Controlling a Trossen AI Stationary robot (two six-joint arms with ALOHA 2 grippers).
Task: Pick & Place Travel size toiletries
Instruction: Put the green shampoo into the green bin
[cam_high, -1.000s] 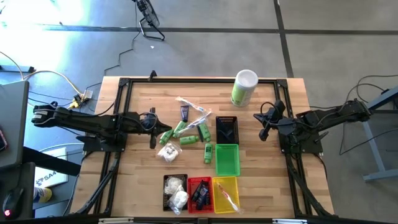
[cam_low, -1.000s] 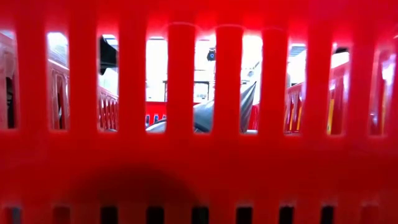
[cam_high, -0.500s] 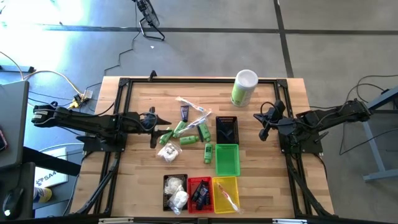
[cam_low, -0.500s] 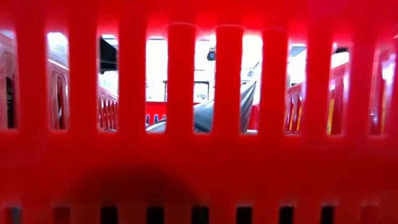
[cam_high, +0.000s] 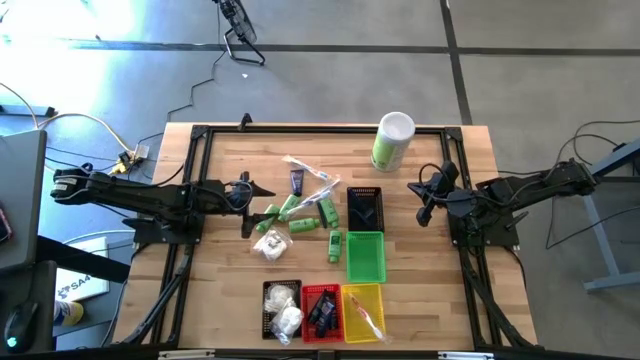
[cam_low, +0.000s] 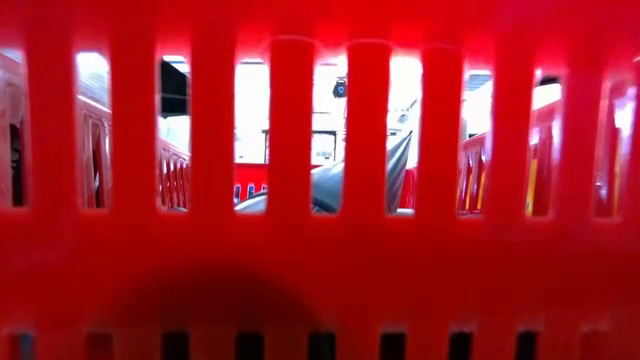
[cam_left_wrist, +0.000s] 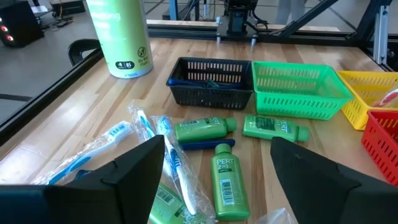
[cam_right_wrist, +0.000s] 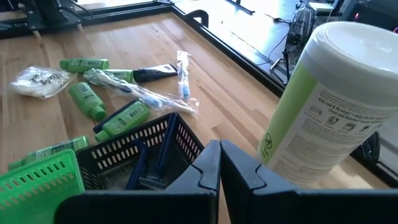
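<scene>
Toiletries (cam_high: 300, 212) lie loose on the surface (cam_high: 225, 270) just beyond my left end effector (cam_high: 250, 208), whose fingers are spread with nothing between them. In my left wrist view three green bottles (cam_left_wrist: 222, 180) sit straight ahead of the gap, with clear-wrapped sticks (cam_left_wrist: 168, 158) beside them and a dark tube partly under one bottle. Past the bottles stand a black basket (cam_left_wrist: 211, 81) and, touching it, a green basket (cam_left_wrist: 298, 90). A white pouch (cam_high: 271, 246) lies near the bottles, on the side away from the black basket. My right end effector (cam_high: 424, 200), fingers pressed together, hangs empty beside the black basket, near the canister (cam_high: 392, 141).
</scene>
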